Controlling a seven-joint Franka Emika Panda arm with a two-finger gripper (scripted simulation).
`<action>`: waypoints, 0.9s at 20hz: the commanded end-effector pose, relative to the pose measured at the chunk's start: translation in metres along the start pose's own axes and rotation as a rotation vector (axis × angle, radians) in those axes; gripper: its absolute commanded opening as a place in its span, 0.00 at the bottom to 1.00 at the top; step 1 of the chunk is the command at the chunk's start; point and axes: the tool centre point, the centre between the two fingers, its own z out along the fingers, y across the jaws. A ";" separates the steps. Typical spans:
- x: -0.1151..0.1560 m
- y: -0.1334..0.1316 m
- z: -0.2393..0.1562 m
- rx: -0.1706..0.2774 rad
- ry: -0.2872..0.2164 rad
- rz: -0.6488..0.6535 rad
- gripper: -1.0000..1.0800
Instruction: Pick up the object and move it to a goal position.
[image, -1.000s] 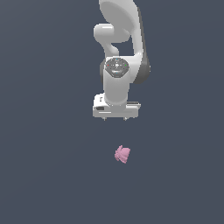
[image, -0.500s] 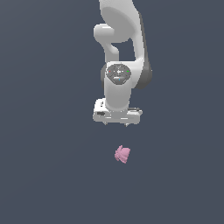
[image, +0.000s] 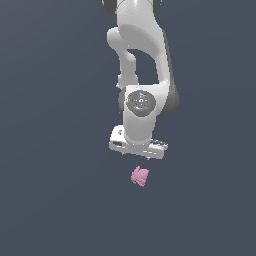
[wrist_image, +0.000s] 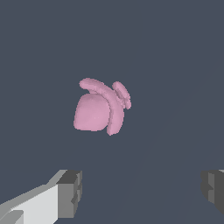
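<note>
The object (image: 140, 176) is a small pink lumpy item with ridged folds, lying on the dark grey floor. It also shows in the wrist view (wrist_image: 98, 109), apart from both fingers. My white gripper (image: 138, 156) hangs just above it, pointing down, a short gap away. In the wrist view the gripper (wrist_image: 142, 192) is open and empty, with one grey fingertip (wrist_image: 70, 192) and the other (wrist_image: 214, 192) spread wide. The object is not between the fingers.
The white arm (image: 140, 60) rises from the gripper to the exterior view's top edge. A plain dark grey surface (image: 50, 200) lies all around the object.
The gripper has come down toward the pink object, closing most of the gap above it. The object has not moved.
</note>
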 end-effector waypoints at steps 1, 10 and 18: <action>0.013 -0.007 0.006 0.001 0.007 0.039 0.96; 0.043 -0.024 0.024 0.004 0.025 0.137 0.96; 0.051 -0.030 0.031 0.006 0.031 0.169 0.96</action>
